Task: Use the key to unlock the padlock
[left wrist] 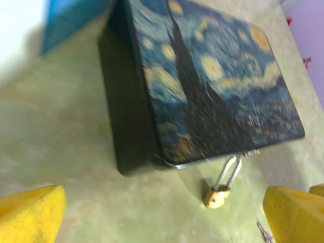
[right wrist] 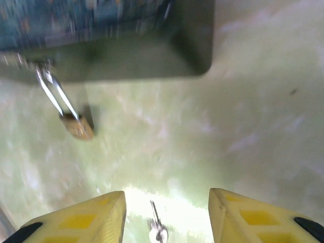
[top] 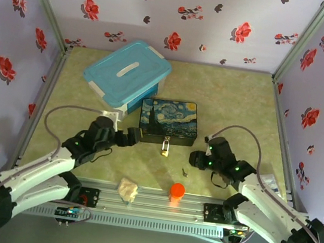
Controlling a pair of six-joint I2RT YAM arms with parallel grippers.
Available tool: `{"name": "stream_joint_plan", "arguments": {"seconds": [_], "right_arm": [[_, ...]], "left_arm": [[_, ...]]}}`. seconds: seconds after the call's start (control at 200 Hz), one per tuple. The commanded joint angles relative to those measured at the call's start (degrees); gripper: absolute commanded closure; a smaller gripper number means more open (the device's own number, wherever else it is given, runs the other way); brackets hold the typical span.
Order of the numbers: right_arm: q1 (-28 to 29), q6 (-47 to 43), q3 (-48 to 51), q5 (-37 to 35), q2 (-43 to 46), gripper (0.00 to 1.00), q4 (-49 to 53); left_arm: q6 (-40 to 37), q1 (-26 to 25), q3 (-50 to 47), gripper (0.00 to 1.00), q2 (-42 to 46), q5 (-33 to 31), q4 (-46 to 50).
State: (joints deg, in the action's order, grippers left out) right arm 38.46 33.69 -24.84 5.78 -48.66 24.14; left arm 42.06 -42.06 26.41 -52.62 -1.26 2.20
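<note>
Here, the key (right wrist: 156, 227) lay near the table's (right wrist: 253, 101) near edge, lengthwise between the right gripper's (right wrist: 167, 200) half-spread fingers (right wrist: 81, 220), untouched, while the left gripper (left wrist: 164, 200) stood spread wide.

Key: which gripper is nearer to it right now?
Right. The right gripper hangs close to the key, which shows between its fingertips in the right wrist view. The left gripper sits at the painted box's near left corner, beyond the padlock from the key.
</note>
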Motion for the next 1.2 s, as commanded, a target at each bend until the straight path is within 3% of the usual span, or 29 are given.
{"name": "stream_joint_plan", "arguments": {"seconds": [0.0,0.12,0.28,0.56,1.195], "right_arm": [[4.8,4.1,2.4,-6.2,-1.5,0.56,1.4],[7.5,4.9,3.9,-6.5,-3.6,0.71,-0.6],[9.5,5.2,3.8,-6.0,-4.4,0.72,-0.8],[11.7,6.5,5.8,-3.9,-4.1,0.63,-5.0],[16.2,5.8,2.0,-4.2,-16.5,0.69,-5.8]], "left_arm": [[4.7,-4.7,2.4,0.0,-2.8,-4.9,-1.9],[9.4,-10.3,1.7,0.0,-7.6,-8.1,-7.9],[9.6,-15.0,6.3,0.0,-14.7,-9.8,-6.0],[10.0,-16.4,9.9,0.0,-19.7,-10.4,-7.9],[11.2,-16.3,7.9,0.0,-18.3,-15.7,-7.2]]}}
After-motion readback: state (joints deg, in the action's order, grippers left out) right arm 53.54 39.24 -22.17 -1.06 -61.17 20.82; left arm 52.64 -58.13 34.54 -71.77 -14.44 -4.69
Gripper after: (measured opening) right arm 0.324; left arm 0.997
